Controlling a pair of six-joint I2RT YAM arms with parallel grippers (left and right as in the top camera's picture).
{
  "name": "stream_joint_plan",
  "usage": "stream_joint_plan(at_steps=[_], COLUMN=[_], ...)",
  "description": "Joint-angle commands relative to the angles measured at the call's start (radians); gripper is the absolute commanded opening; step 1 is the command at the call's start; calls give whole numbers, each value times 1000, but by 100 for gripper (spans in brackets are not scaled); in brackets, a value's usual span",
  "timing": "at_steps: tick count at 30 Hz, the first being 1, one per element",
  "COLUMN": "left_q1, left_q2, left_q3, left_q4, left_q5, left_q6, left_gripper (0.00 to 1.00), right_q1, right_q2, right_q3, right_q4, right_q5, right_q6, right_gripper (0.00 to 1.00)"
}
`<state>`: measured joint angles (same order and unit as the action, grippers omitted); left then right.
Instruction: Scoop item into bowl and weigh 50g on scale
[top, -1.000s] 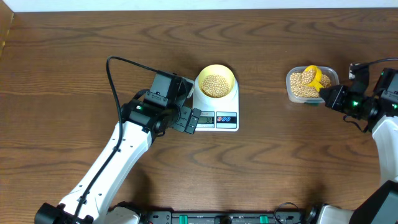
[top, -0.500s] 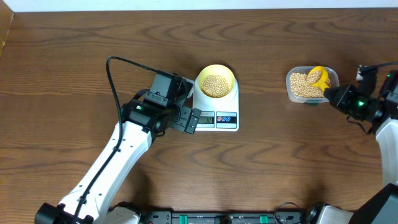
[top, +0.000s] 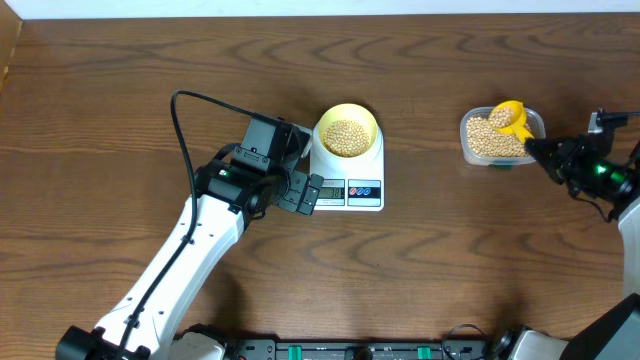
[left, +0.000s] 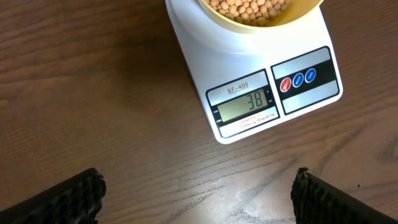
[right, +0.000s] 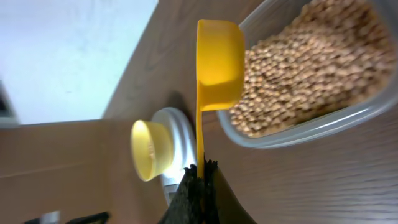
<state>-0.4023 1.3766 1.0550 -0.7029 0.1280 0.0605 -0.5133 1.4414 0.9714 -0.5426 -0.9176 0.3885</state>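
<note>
The pale-yellow bowl (top: 347, 133) holds tan beans and sits on the white scale (top: 346, 188); its display (left: 244, 105) reads 38. My left gripper (top: 302, 190) is open and empty just left of the scale's front edge; the bowl's rim (left: 249, 22) shows at the top of the left wrist view. My right gripper (top: 543, 153) is shut on the handle of the bright yellow scoop (top: 510, 119), which is loaded with beans above the clear tub (top: 472, 150). In the right wrist view the scoop (right: 218, 62) hangs beside the tub of beans (right: 311, 81), with the bowl (right: 151, 150) far off.
The brown wooden table (top: 450, 260) spans the view. A black cable (top: 185, 120) loops over the left arm. The table's far edge meets a white wall (right: 62, 50).
My right gripper has drawn back to the right and lifted the scoop, now filled with beans, out of the heap in the tub. The left arm, bowl and scale have not moved.
</note>
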Motion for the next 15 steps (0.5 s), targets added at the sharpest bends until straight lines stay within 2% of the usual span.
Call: stream_joint_plan(at_steps=[1,8,15], left_q1=[-2,-2,-2], left_q2=[-3,-3,-3], left_q3=[0,0,0], left_q4=[-2,-2,-2], left_q5=[-6,-6,-6], left_q6=[14,14,14], left_gripper=[98,98,98], right_q1=[-5,8,129], right_q2=[-20,-20,-20], right_q3=[-5,-5,-5], right_q4=[0,5,67], right_q5=[-95,-153,-158], right_q6=[89,135,159], right_gripper=[1,1,1])
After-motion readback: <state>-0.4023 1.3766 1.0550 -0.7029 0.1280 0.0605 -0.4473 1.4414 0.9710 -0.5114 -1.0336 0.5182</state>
